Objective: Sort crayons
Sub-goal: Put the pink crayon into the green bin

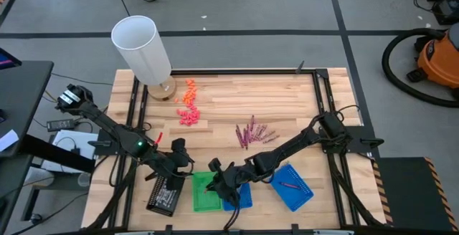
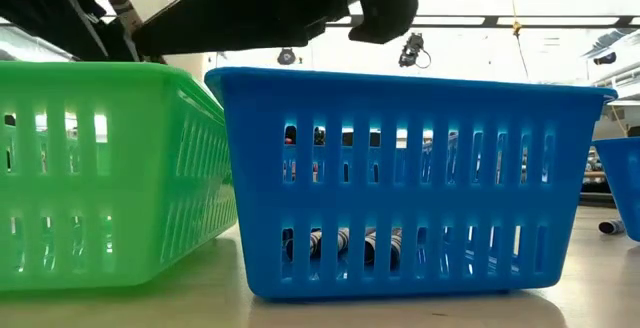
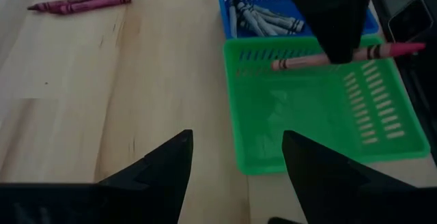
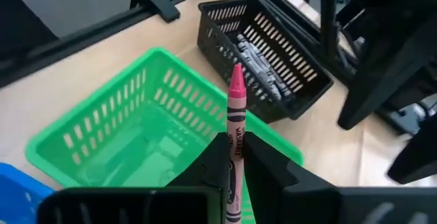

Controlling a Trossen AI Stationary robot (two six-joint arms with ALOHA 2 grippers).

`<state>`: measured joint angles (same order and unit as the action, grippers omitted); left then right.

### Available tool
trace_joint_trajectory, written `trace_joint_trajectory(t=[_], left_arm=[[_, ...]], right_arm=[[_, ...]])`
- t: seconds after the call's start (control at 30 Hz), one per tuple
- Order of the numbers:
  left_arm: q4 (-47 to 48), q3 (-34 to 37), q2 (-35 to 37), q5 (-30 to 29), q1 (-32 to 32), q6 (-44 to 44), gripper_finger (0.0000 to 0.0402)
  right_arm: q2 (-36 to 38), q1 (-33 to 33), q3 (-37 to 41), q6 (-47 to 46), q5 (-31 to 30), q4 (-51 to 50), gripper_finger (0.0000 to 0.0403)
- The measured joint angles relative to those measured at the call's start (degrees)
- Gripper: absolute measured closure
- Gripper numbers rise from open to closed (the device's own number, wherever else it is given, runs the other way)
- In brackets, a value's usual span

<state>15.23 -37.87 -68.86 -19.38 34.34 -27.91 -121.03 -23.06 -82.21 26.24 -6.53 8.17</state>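
The right gripper [image 4: 234,157] hangs over the green slotted plastic tray [image 4: 82,138], its jaws pinched on a magenta-pink paper-wrapped crayon [image 4: 235,111] whose tip sticks out well beyond the fingertips; from the left wrist view the same crayon [image 3: 304,61] lies level across the tray's far end, above its floor, which looks bare. The step in hand, as I judge it, is dropping this crayon into the green tray [image 3: 321,108]. To do it well, the gripper should sit squarely over the tray's middle and come lower before the jaws part, so the stick lands flat inside and does not bridge the rim or bounce out; since the crayon runs across the tray, keeping both ends inside the walls matters, and a slight turn to lay it along the tray's length would help. Just past the crayon's tip stands a black slotted tray [image 4: 263,53] holding silver-grey crayons [image 4: 256,63], so a release too far forward risks mixing colours. Beside the green tray is a blue slotted tray [image 3: 297,5] with more grey-wrapped crayons [image 3: 263,18]. The left gripper [image 3: 235,162] waits with its jaws apart and nothing between them, close by the green tray, over bare wood. A loose pile of magenta and dark crayons [image 1: 252,131] remains on the wooden table [image 1: 287,95], away from both grippers.
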Motion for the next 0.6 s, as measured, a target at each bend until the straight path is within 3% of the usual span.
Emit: trace_joint_trajectory(t=[0.23, 0.33, 0.43, 0.6], left_arm=[[-0.50, 0.00, -0.02, -0.10, 0.88, -0.32, 0.0164], [-0.90, 0.00, -0.02, -0.44, 0.79, -0.15, 0.0164], [-0.86, 0.00, -0.02, -0.52, 0.77, -0.11, 0.0164], [-1.03, 0.00, -0.04, -0.66, 0.75, 0.25, 0.0164]], right_arm=[[0.63, -0.01, -0.02, 1.32, -2.02, -4.18, 0.0289], [2.14, -0.59, -0.02, 1.29, -9.64, -8.80, 0.0268], [5.41, -1.41, -0.03, 0.42, -17.11, -15.05, 0.0262], [10.11, -1.43, -0.09, -5.84, -18.05, -27.02, 0.0267]])
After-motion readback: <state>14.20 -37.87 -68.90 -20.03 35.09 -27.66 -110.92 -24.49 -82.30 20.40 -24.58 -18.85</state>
